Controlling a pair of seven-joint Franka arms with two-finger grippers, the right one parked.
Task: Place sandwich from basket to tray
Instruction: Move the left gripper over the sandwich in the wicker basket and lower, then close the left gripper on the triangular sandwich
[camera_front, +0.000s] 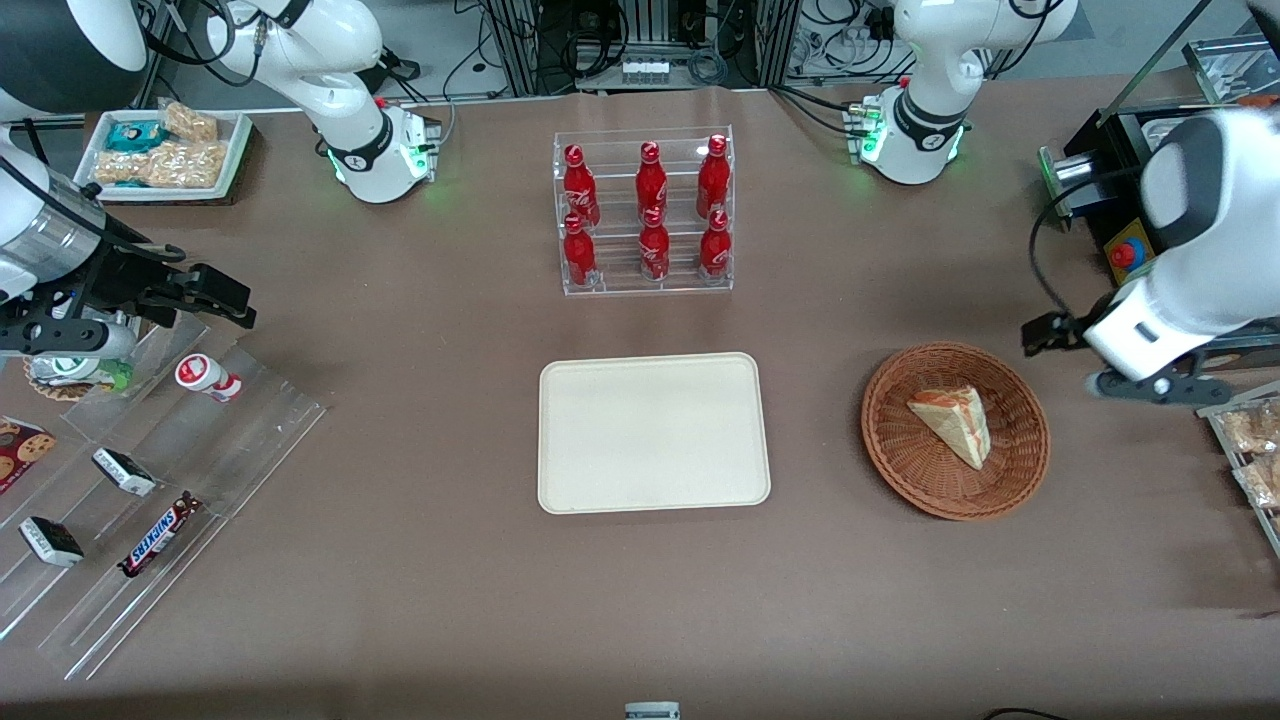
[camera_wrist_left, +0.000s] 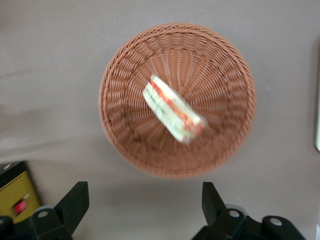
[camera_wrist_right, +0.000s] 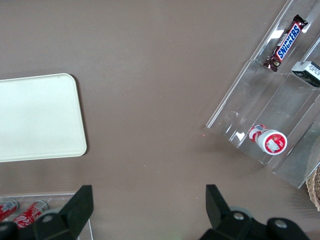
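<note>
- Gripper (camera_wrist_left: 145, 210): in the left wrist view only the two dark fingertips (camera_wrist_left: 75, 202) show; the rest is cut by the frame edge. In the front view it sits near the basket (camera_front: 955, 430) toward the working arm's end, fingers showing below the arm.
- Sandwich (camera_wrist_left: 174, 115): motion-blurred in the wrist view; filling layers smear.
- Tray (camera_wrist_left: 318, 95): only a sliver at the frame edge.
- Yellow box (camera_wrist_left: 15, 192): cropped, blurred.

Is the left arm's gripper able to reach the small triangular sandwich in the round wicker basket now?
Probably yes: the gripper hangs open above the basket's edge, and nothing covers the sandwich.
</note>
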